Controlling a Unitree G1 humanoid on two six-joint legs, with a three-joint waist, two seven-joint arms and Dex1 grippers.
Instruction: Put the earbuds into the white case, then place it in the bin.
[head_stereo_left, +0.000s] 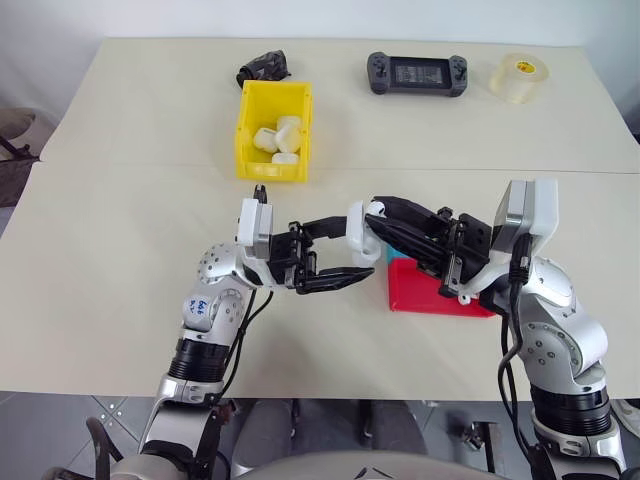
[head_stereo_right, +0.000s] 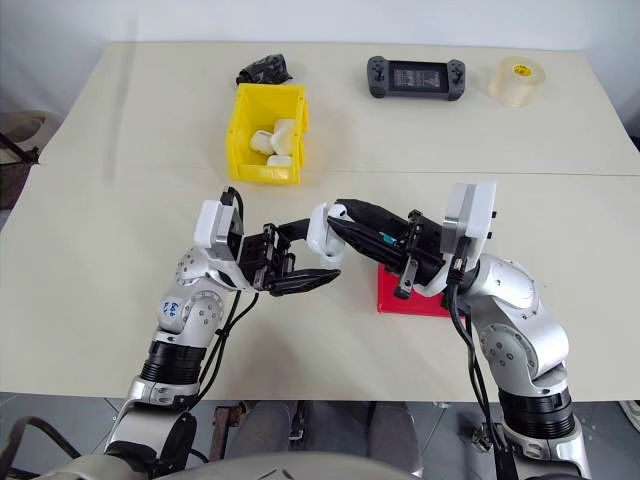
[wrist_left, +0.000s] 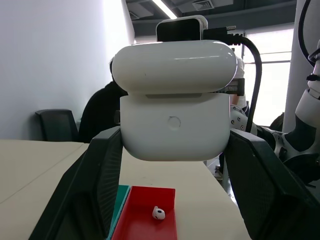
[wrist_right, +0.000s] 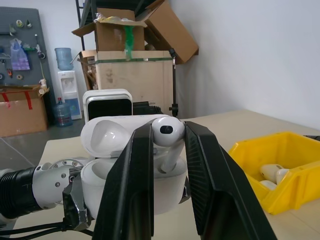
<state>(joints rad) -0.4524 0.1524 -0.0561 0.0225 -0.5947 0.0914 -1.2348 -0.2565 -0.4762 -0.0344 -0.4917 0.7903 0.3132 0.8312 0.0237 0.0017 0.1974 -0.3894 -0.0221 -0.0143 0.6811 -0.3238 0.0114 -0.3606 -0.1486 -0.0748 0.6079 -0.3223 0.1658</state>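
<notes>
Left jaws clamp the white case (wrist_left: 175, 100), right jaws pinch an earbud (wrist_right: 167, 132); yellow bin (head_stereo_left: 272, 130) holds cases.

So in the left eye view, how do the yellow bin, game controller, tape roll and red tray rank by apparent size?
1. Game controller and yellow bin: the bin looks bigger.
2. Red tray: partly hidden by the right gripper, so unsure.
3. Tape roll: smallest, though farther from the camera.

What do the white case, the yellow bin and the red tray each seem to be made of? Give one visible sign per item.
White case: probably hard glossy plastic; it shows smooth highlights and crisp seams.
Yellow bin: likely moulded plastic; evenly coloured, stiff thin walls.
Red tray: seemingly plastic, duller finish; flat uniform colour with a low rim.
</notes>
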